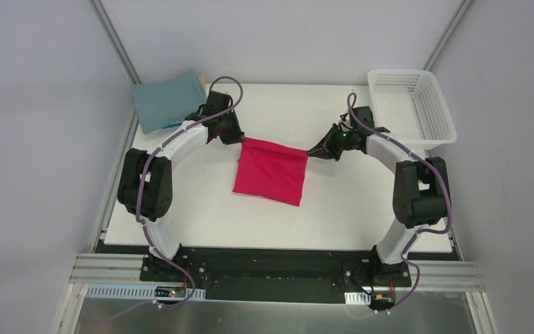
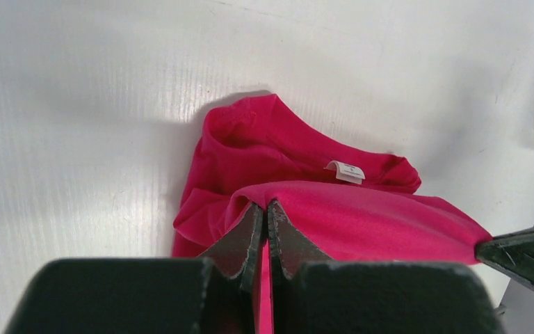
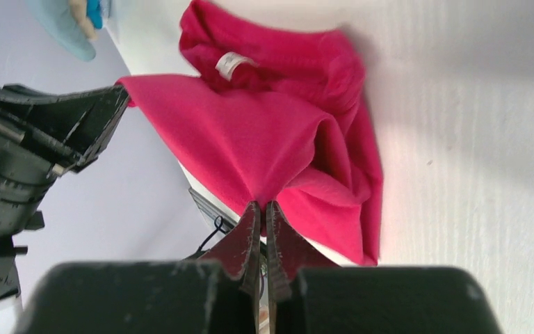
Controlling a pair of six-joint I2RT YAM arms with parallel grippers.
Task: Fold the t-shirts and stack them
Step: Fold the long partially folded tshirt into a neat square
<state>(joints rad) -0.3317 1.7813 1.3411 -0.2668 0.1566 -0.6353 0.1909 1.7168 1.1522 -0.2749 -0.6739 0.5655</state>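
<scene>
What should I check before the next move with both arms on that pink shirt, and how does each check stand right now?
1. Grip of the left gripper on the pink shirt: ok, shut on one corner.
2. Grip of the right gripper: ok, shut on the other corner.
3. Edge between the two grips stretched straight: ok.
4. Cloth below that edge lying flat: not ok, it is bunched, with the neck label showing.
5. The folded stack apart from the pink shirt: ok.
</scene>
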